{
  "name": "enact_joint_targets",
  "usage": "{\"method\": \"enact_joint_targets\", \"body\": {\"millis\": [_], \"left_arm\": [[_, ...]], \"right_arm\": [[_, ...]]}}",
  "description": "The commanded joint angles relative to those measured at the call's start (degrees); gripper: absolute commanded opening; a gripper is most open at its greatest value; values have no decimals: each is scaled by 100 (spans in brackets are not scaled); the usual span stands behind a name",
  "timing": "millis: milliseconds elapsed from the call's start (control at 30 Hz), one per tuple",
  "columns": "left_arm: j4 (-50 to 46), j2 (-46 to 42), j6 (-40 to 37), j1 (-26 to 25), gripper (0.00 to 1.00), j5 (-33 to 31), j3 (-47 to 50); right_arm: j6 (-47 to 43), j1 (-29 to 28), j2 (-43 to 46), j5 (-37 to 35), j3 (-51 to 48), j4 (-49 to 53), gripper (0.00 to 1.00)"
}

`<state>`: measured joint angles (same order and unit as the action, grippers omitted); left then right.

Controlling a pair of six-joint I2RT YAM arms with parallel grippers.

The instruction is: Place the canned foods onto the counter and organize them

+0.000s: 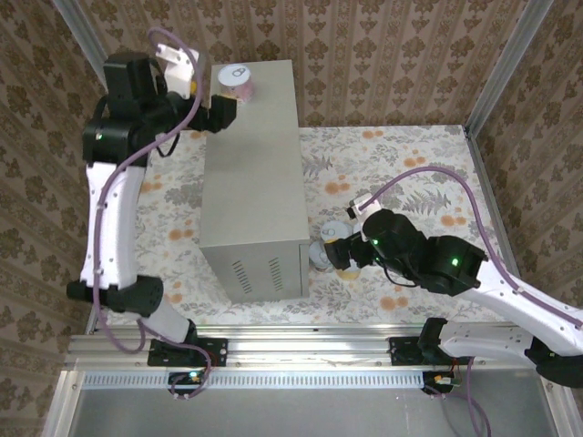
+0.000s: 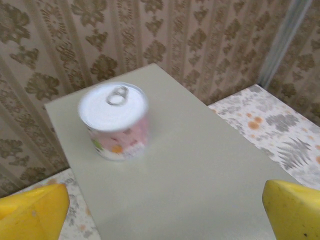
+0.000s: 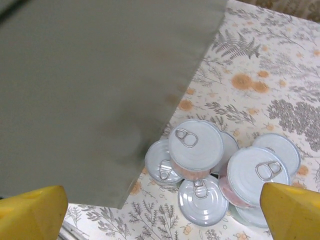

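Standing upright on the far left corner of the counter [image 1: 260, 173] is one pink can [image 2: 114, 120]. The left gripper [image 1: 223, 111] just beside it is released, holding nothing. The right gripper [image 3: 162, 212], also spread wide and empty, hangs over the other cans [image 3: 196, 146] piled beside the counter's near right corner.

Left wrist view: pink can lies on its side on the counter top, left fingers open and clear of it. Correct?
Not quite. The pink can stands upright on the counter, not on its side; the left wrist view shows this plainly. The rest holds: the left fingers are open and clear of it.
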<state>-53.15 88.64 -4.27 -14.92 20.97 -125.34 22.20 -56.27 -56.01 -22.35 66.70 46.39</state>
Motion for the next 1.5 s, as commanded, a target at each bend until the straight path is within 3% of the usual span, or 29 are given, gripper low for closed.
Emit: {"method": "enact_joint_targets", "body": {"millis": [0,233,533,967,1467], "left_arm": [[-272,-570,107,-343,100,-53,637],[-370,-1642,377,-773,100,226,1554],[-180,-2580,508,-996,100,658,2564],[-257,-2642,417,-998,100,700,2813],[-227,-2489,385,-999,100,696,2783]], "right_arm": [[709,277,-23,-499,-154,339,100],[1178,1233,115,-215,-731,531,99],[866,1663,-15,375,-1409,47,94],[864,1801,-618,608,-2040,-699,87],[303,2512,-1183,884,-1944,-1436,83]]}}
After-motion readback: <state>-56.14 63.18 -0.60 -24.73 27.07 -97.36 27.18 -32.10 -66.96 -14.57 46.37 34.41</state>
